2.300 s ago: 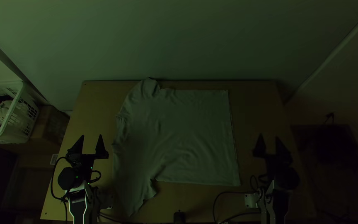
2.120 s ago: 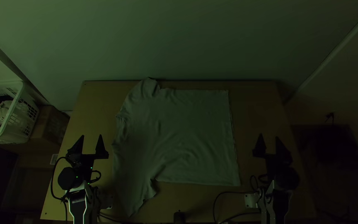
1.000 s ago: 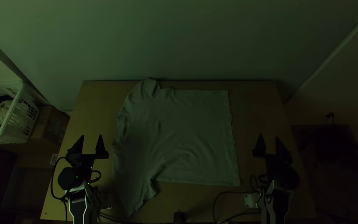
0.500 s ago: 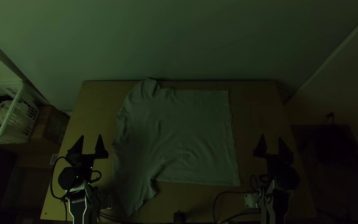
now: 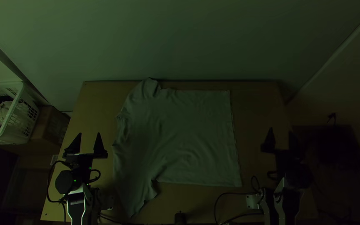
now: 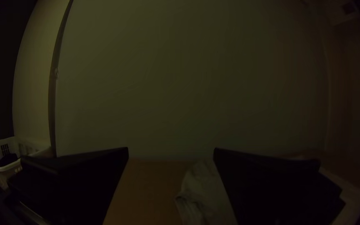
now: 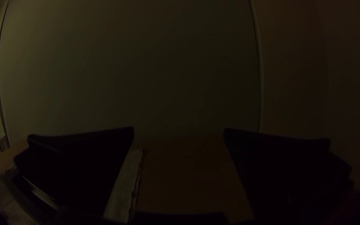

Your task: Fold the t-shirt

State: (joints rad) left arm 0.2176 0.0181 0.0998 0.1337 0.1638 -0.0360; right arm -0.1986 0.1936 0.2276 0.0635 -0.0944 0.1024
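Observation:
In the top view a pale t-shirt (image 5: 184,133) lies spread on the table, its hem toward the right and its sleeves and neck toward the left, with small wrinkles. My left gripper (image 5: 89,135) stands open beside the shirt's left side, nothing between its fingers. Right of the hem, my right gripper (image 5: 281,131) is open too and apart from the cloth. The left wrist view has the left gripper (image 6: 171,152) with part of the shirt (image 6: 205,189) beyond it. In the right wrist view the right gripper (image 7: 179,131) has the shirt's hem edge (image 7: 126,187) near one finger.
A white basket (image 5: 15,112) holding dark and light cloth stands off the table's left side, by a cardboard box (image 5: 50,127). A small black object (image 5: 180,218) is at the near edge of the wooden table (image 5: 259,104). Cables run near both arm bases.
The right gripper has moved to the right and slightly up the picture, its fingers wider apart. My left gripper has shifted slightly left and up the picture. The shirt has stayed as it was.

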